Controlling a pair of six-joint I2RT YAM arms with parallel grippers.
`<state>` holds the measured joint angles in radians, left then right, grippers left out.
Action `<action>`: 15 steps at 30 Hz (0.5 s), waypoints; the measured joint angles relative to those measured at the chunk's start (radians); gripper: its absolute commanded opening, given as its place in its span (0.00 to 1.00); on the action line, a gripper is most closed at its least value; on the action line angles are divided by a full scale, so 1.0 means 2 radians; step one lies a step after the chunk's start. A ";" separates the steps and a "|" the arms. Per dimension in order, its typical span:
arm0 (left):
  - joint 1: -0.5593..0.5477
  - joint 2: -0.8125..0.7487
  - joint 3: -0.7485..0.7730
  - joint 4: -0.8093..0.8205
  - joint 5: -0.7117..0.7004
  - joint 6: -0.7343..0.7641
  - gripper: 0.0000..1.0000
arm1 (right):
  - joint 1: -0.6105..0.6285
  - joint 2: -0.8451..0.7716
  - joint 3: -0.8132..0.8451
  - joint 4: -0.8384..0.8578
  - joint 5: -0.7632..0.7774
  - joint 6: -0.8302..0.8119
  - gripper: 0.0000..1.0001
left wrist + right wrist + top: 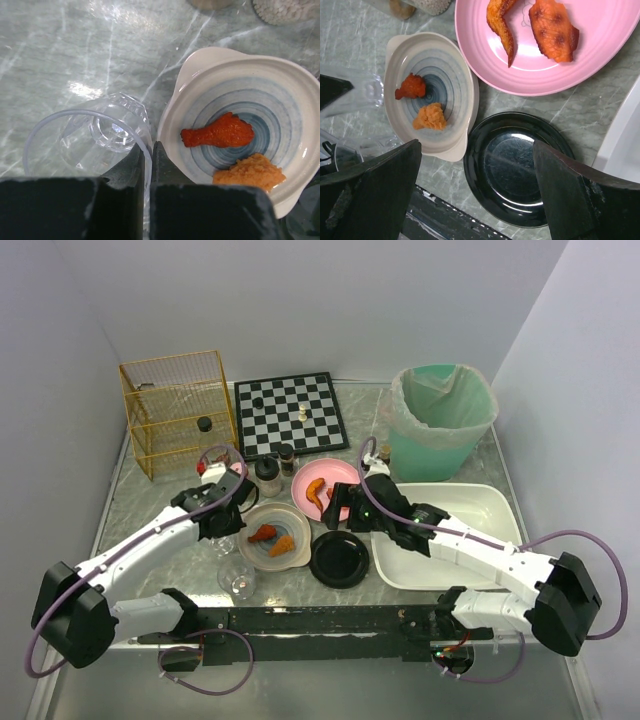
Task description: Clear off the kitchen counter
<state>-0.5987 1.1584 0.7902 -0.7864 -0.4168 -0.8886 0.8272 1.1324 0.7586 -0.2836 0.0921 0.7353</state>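
Note:
The kitchen counter (120, 510) is a grey-green marble-look top. My left gripper (147, 145) is shut on the rim of a clear plastic cup (90, 135), one finger inside and one outside. The cup stands just left of a cream bowl with blue rings (280, 100), which holds a red drumstick (218, 131) and an orange lump (250, 172). In the top view the left gripper (225, 525) is at the bowl's left side. My right gripper (476, 150) hangs open above a black plate (515, 165). A pink plate (485, 55) with two orange food pieces lies beyond it.
A second clear cup (237, 580) stands near the front edge. A white tray (480, 510) lies to the right and a green lined bin (440, 415) behind it. At the back are a chessboard (290, 415), a yellow wire basket (175, 410) and two small jars (268, 477).

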 measured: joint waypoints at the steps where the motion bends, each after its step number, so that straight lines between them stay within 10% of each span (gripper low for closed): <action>1: -0.001 0.000 0.009 -0.012 -0.003 0.000 0.01 | 0.000 0.002 0.000 0.000 -0.001 0.000 0.98; 15: -0.012 -0.132 0.176 -0.044 0.096 0.062 0.01 | -0.020 -0.056 -0.001 0.013 -0.040 -0.039 1.00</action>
<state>-0.6235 0.8951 1.1419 -0.8742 -0.2245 -0.7639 0.7868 1.0210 0.7559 -0.2577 0.0113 0.6582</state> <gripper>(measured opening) 0.061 0.994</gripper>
